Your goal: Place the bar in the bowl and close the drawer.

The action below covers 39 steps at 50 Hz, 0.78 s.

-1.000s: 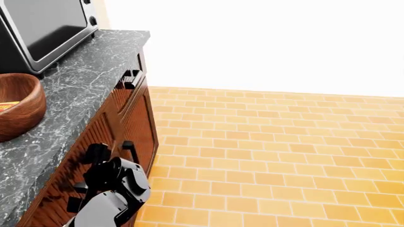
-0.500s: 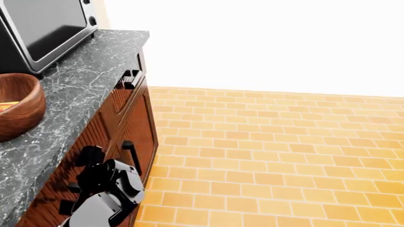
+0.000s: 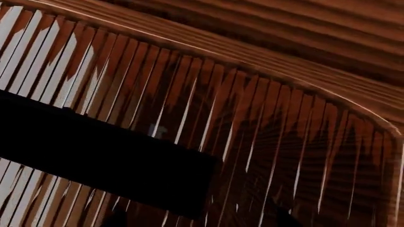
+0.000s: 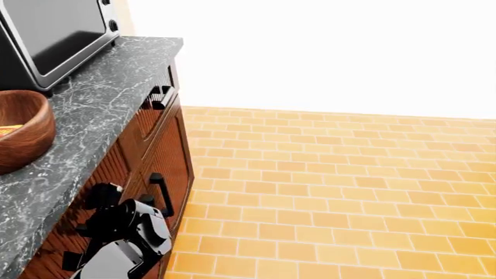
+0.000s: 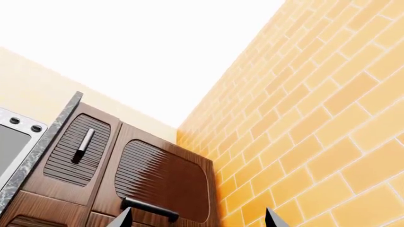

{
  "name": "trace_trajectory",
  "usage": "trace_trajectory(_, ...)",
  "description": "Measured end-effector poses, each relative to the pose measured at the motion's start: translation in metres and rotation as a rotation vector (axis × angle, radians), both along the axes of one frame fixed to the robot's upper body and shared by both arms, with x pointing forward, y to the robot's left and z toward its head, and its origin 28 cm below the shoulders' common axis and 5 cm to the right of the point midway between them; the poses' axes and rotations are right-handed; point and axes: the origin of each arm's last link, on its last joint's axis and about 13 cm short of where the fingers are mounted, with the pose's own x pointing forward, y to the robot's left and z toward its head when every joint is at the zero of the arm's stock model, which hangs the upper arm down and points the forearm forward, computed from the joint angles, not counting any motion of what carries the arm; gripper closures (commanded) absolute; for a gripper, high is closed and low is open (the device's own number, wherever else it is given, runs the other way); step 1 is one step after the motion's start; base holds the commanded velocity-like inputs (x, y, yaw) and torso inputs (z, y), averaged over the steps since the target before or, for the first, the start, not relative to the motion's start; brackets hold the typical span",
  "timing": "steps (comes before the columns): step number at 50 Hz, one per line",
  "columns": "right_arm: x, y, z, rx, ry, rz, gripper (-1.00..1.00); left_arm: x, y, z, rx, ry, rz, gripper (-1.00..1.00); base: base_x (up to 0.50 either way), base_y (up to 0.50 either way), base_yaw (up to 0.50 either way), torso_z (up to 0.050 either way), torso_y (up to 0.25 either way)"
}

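Observation:
The reddish-brown wooden bowl (image 4: 22, 132) stands on the marble counter at the head view's left edge. An orange sliver of the bar (image 4: 6, 130) shows inside it. My left gripper (image 4: 99, 212) is low at the left, hard up against the drawer's ribbed dark-wood front (image 4: 104, 171) just under the counter. That ribbed front (image 3: 271, 142) fills the left wrist view, crossed by a dark bar (image 3: 94, 156). The left fingertips (image 3: 282, 218) show only as dark shapes set apart, holding nothing. My right gripper (image 5: 197, 222) is open and empty, away from the cabinet.
A toaster oven (image 4: 50, 32) sits at the counter's (image 4: 101, 99) far end. Another ribbed drawer front with a silver handle (image 5: 83, 145) lies flush under the counter. Beside it is a cabinet door with a black handle (image 5: 148, 209). Orange tiled floor (image 4: 349, 197) spreads to the right.
In the head view my left gripper has slid left and down, closer in against the ribbed cabinet front. The bowl and bar have not moved.

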Motion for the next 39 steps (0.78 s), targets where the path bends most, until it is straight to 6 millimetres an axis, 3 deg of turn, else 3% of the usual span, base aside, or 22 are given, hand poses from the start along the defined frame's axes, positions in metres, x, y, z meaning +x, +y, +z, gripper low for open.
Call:
trace_trajectory(14, 0.002, 0.002, -0.001, -0.004, 0.002, 0.002, -1.0, -0.006, 0.011, -0.005, 0.037, 0.017, 0.038, -1.0, 0.0, 0.0, 0.0, 0.001, 0.001)
trace_trajectory(39, 0.001, 0.005, -0.002, -0.009, 0.005, 0.006, -1.0, -0.008, 0.01, -0.009, 0.085, 0.053, 0.011, -1.0, 0.0, 0.0, 0.0, 0.0, 0.001)
